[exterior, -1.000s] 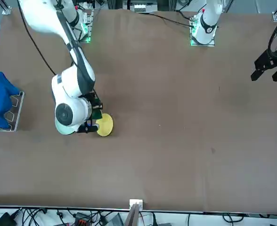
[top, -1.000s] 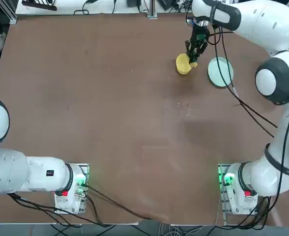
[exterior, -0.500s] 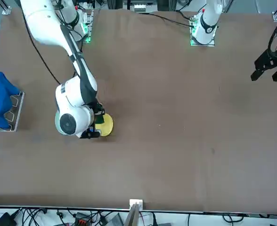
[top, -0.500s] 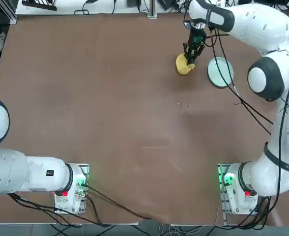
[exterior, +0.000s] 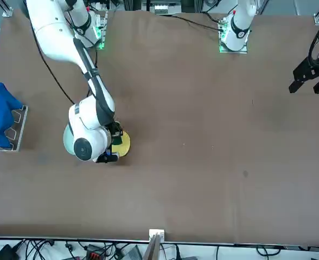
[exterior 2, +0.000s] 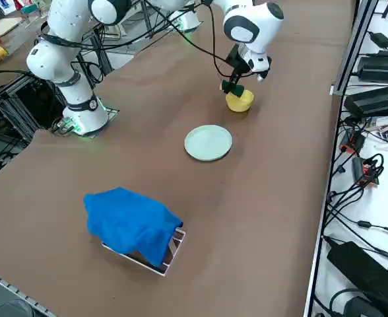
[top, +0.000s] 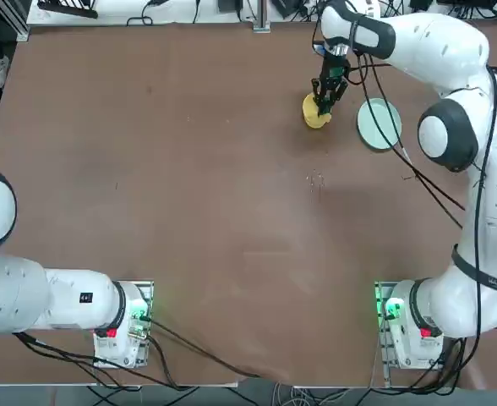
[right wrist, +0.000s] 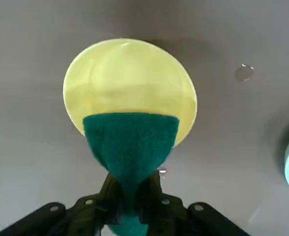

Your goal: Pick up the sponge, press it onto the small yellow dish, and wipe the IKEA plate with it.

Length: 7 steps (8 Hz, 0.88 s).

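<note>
One step down, approx.: sponge (right wrist: 130, 142) pinched in R gripper (right wrist: 134, 196) jaws, over yellow dish (right wrist: 130, 78) at far right of worktop (top: 189, 211), contact w/ dish unclear; IKEA plate (top: 379, 123) just right of it, wipe still to do.

"Where's the sponge (right wrist: 130, 140)?"
"Pinched in the right end effector (right wrist: 133, 189), squeezed narrow there, its dark green face flaring over part of the small yellow dish (right wrist: 130, 78). Top view puts it toward the dish's three o'clock side."
"And the IKEA plate (exterior 2: 208, 142)?"
"Round, pale aqua, flat on the bench (exterior 2: 266, 191). From overhead, the dish sits near it, around nine o'clock."
</note>
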Tool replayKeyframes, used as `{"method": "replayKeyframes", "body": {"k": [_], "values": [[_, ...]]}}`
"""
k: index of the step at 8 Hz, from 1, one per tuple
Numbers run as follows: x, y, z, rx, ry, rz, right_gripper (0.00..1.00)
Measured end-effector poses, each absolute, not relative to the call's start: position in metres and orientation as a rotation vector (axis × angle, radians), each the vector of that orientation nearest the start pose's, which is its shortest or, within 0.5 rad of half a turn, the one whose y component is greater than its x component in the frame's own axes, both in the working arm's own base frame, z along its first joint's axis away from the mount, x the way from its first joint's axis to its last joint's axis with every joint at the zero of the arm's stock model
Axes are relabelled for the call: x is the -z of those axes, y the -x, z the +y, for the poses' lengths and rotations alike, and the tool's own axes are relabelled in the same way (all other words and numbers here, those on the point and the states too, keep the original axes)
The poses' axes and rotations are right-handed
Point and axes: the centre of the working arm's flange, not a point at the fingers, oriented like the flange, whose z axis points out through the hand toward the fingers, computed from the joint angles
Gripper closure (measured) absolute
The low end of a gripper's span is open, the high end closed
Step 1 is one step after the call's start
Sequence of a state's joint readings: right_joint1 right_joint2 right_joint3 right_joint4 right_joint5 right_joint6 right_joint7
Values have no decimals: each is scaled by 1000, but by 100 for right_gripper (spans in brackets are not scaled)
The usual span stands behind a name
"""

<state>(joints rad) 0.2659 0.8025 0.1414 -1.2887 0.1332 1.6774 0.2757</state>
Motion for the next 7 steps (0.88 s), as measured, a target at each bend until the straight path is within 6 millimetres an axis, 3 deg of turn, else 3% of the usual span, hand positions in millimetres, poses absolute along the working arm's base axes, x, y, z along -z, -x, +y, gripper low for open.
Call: {"method": "replayKeyframes", "body": {"k": [7], "values": [[-215, -651, 272, -655, 2964, -113, 83]]}}
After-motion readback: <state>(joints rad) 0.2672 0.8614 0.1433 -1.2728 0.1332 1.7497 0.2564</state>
